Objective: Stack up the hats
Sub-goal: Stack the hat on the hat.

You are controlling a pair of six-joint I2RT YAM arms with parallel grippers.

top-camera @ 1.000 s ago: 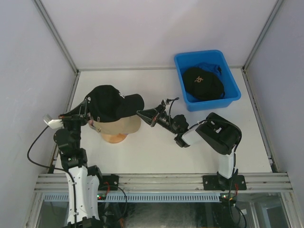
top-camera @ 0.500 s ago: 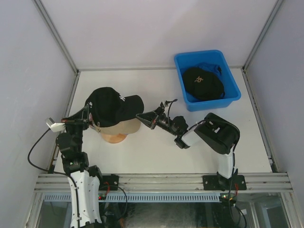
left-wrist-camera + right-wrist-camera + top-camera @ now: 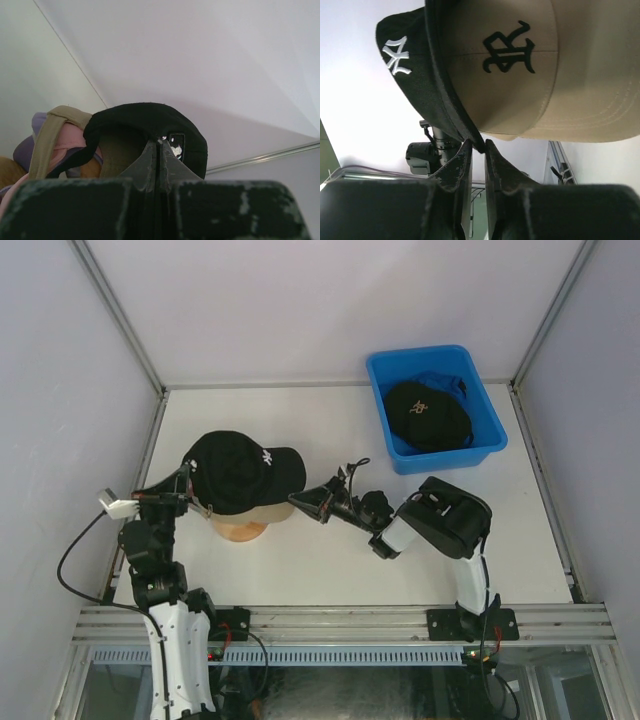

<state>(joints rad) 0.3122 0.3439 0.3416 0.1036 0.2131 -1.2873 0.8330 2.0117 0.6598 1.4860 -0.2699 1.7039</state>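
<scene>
Black cap [image 3: 235,470] with the white mark on its front is on top of the pile, left of the bench's middle, brim pointing right. Right under it there's the tan cap [image 3: 560,75], dark lettering on its front, its brim showing just below the black one. From behind you can pick out a pink cap [image 3: 67,142] and a lavender cap [image 3: 25,150] lower in the pile, with a beige strap looped over them. The whole lot is perched on the round wooden head-form [image 3: 240,531], which peeks out at the near side.

Left gripper [image 3: 161,144] is at the back of the pile, on the left. Its jaws are pressed tight together on the black cap's rear edge, right by a small tag. Right gripper [image 3: 479,147] comes in from the right, low and nearly level, at the tip of the black brim. Its jaws stand narrow with the brim's edge between them, and I can't tell whether they're pinching it.

Over at the far right of the white bench [image 3: 330,420] sits the blue bin [image 3: 420,352], well apart from the pile. Inside is a second black cap [image 3: 428,415] with a pale emblem on its crown. A blue cap [image 3: 445,382] is tucked under its far edge.
</scene>
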